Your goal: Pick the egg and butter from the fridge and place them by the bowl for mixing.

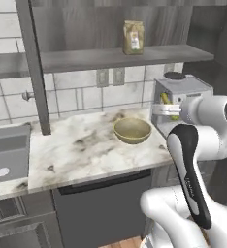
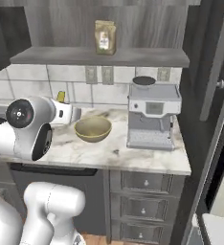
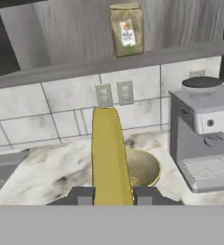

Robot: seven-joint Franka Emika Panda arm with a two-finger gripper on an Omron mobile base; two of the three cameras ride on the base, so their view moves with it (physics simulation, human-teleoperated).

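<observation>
Gripping the butter (image 3: 109,158), the gripper (image 3: 111,196) is showing its two dark finger tips pressing on either side of the yellow stick in the hand view, where the stick is standing up between them and reaching toward the tiled wall. From that camera the bowl (image 3: 145,167) is sitting just behind the stick, partly hidden by it, on the marble counter (image 3: 47,172), with the coffee machine (image 3: 205,129) standing to the right and a brown paper bag (image 3: 127,29) resting on the shelf (image 3: 61,69) above.

The left base view is showing the arm reaching across in front of the coffee machine (image 1: 176,94), with only a small piece of the butter (image 1: 165,99) peeking out at the hand, above the counter and to the right of the bowl (image 1: 132,131). It is also taking in the sink (image 1: 8,152) at the left end of the counter, which the right base view is not.

The right base view is putting the hand left of the bowl (image 2: 93,129), with a sliver of the butter (image 2: 61,96) showing against the tiles, and it is giving the coffee machine (image 2: 153,117) in full with the drawers (image 2: 142,196) below the counter. Neither base view is showing the finger tips clearly.
</observation>
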